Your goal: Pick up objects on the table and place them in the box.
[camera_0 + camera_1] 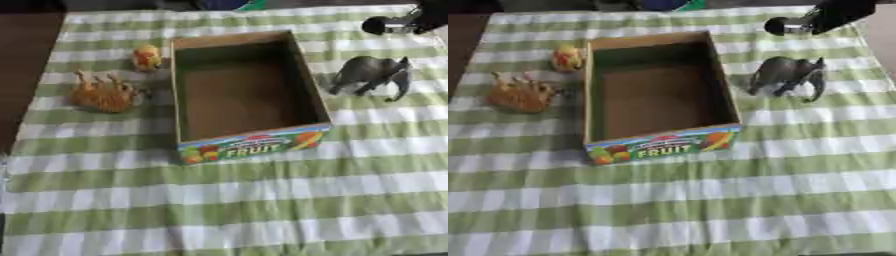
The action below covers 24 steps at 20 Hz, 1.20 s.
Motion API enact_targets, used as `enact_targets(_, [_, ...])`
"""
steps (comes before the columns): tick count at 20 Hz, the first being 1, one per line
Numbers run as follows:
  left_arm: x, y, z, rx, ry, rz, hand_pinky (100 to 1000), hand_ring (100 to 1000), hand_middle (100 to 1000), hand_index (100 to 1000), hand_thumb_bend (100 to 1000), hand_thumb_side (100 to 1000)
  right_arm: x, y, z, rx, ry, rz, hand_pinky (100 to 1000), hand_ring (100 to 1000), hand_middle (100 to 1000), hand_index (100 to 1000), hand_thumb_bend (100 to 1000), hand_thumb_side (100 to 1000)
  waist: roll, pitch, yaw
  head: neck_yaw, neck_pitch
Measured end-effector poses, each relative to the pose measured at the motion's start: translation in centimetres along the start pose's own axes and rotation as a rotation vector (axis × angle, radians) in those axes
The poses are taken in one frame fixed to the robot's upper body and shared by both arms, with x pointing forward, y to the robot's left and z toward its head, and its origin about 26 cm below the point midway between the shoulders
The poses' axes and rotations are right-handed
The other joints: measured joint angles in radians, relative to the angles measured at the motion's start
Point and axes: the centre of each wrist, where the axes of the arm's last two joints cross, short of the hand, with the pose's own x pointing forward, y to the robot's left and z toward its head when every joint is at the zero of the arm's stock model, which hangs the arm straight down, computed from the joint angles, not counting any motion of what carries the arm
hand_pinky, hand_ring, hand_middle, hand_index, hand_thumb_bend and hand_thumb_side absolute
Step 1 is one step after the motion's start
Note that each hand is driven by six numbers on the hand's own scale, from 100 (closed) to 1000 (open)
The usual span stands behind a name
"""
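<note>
An open cardboard box (306, 80) with a "FRUIT" label on its front stands mid-table, and its inside looks empty. A grey toy elephant (372, 75) stands just right of the box. Left of the box lies an orange toy animal (103, 94). Behind that, by the box's far left corner, sits a small yellow and red toy (146, 57). My right hand (811, 21), black with silver parts, comes in from the upper right corner. It hangs behind and above the elephant, apart from it. My left hand shows in neither view.
A green and white checked cloth (227, 200) covers the table, with a wide stretch of it in front of the box. Dark floor lies past the cloth's left edge (22, 75). Something blue and green (232, 4) sits at the far edge.
</note>
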Motion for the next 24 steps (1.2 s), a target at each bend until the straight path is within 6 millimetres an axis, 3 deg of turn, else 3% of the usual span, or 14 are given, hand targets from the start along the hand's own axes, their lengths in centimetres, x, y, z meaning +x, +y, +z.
enact_targets(5, [0.0, 0.0, 0.0, -0.001, 0.001, -0.001, 592, 616, 644, 826, 100, 1000, -0.3, 0.5, -0.2, 0.092, 0.014, 0.000, 872, 980, 908, 1000, 488, 792, 0.000, 0.001, -0.001, -0.001, 0.000])
enact_targets(24, [0.0, 0.0, 0.0, -0.009, 0.002, -0.003, 592, 611, 625, 803, 100, 1000, -1.6, 3.7, -1.6, 0.263, 0.097, -0.055, 865, 970, 883, 1000, 524, 749, 0.006, 0.013, 0.001, -0.005, -0.002])
